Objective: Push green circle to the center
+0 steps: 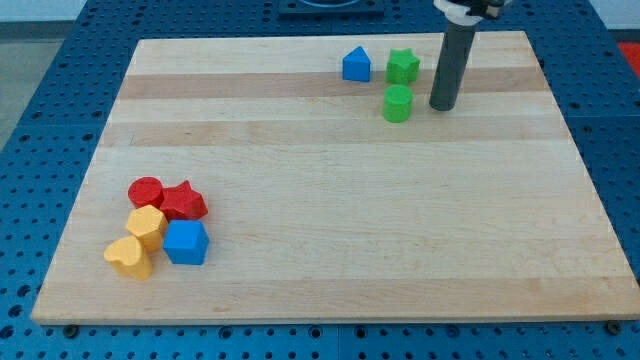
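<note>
Camera view shows no pincer, state unknowable; my tip (442,106) stands just right of the green circle (397,103), probably light, rigid, easily slid: contact its upper-right side.

Board (330,230): pale wood, grain shown in lengthwise strips, smooth, matt. Blocks, e.g. green circle (398,103) and blue cube (186,242): plastic look, smooth, faint sheen. Rod (452,65): dark, matt. Blue perforated surface (60,60) seen beneath board.

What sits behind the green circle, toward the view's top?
Behind the green circle sits the green star, with a blue block left of it. My tip stands right. Nothing looks hidden.
</note>
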`<state>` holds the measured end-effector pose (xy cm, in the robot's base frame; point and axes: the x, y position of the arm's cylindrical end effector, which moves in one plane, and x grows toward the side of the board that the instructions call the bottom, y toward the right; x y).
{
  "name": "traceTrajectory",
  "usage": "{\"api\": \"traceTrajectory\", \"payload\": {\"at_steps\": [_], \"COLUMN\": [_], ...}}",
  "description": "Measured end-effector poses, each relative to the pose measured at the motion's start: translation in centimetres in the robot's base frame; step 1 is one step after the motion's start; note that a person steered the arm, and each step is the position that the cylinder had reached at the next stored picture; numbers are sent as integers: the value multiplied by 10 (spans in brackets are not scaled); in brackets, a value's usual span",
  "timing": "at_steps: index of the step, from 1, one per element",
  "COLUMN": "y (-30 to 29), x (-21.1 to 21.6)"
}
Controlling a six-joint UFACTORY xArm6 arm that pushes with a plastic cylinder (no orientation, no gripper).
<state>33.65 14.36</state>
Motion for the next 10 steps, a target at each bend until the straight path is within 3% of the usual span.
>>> {"api": "traceTrajectory", "payload": {"at_steps": [3,8,10], "y": [-56,-164,-145], "x": [-5,84,102]}}
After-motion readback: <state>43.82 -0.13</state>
